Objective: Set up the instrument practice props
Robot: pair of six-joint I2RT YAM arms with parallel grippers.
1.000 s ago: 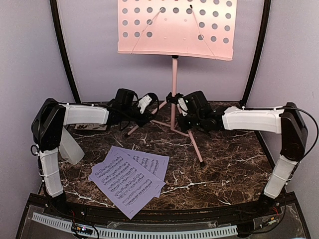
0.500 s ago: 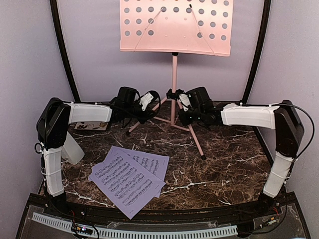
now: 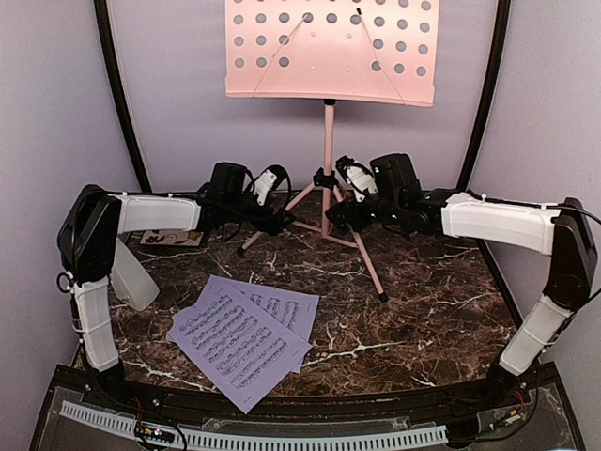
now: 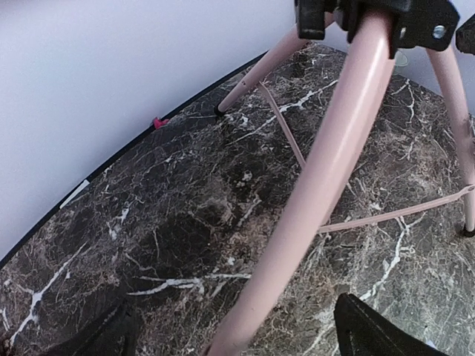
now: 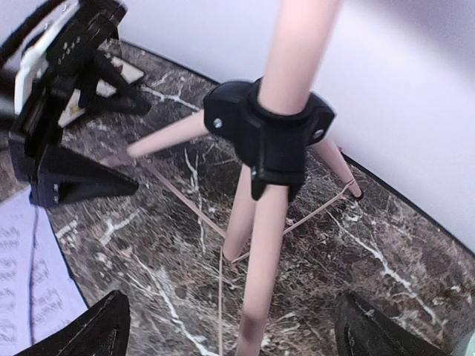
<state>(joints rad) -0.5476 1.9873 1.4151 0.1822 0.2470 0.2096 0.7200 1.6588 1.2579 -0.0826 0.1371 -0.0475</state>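
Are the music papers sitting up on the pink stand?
No, the music papers lie flat on the table, in front of the pink stand.

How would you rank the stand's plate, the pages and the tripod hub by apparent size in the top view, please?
1. plate, largest, though its top is cropped
2. pages
3. hub, smallest

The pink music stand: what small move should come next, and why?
Probably draw the left hand back off the music stand toward the pages. The stand looks upright on its legs, this hand and the right hand are open, and the pages lie flat.
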